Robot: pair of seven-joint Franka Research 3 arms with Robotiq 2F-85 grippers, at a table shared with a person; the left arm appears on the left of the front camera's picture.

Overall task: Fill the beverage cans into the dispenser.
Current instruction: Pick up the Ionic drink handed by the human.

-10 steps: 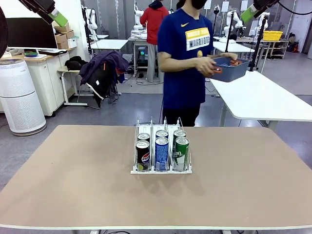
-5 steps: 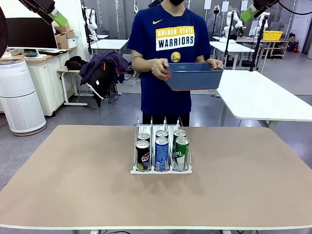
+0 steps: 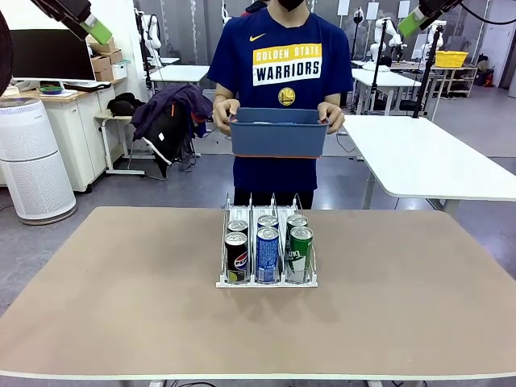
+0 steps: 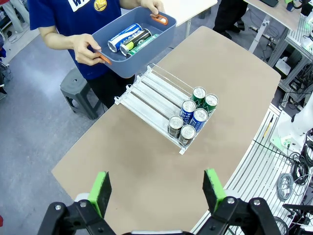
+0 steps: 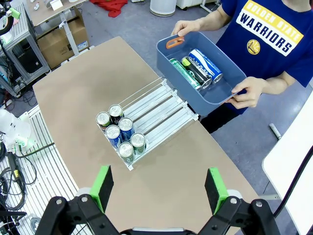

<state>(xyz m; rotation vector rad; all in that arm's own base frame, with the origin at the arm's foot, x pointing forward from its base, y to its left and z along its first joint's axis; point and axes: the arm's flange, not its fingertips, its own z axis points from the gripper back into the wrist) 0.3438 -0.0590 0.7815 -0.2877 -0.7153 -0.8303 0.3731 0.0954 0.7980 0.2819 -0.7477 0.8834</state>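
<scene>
Dispenser (image 4: 154,95): stands mid-counter (image 3: 121,306), its three lanes running from your side toward the person. Cans (image 3: 267,255): six upright, two per lane, all at the dispenser's near end; the far stretch of each lane is bare. Tub (image 3: 278,143): held in the person's hands (image 4: 85,49), in the air just beyond the dispenser's far end, with three loose cans (image 4: 128,40) lying in it. Left gripper (image 4: 156,181) and right gripper (image 5: 159,181): both high above the dispenser, jaws wide apart, nothing between them. Step, as you may judge it: filling part done, and the remaining stock is with the person. The next move calls for a loose can brought within your reach, a grasp round its side, then a lowering into a lane's far end. Room: bare counter on the left, right and near sides of the dispenser; mind its thin dividers and the tub beyond them.
</scene>
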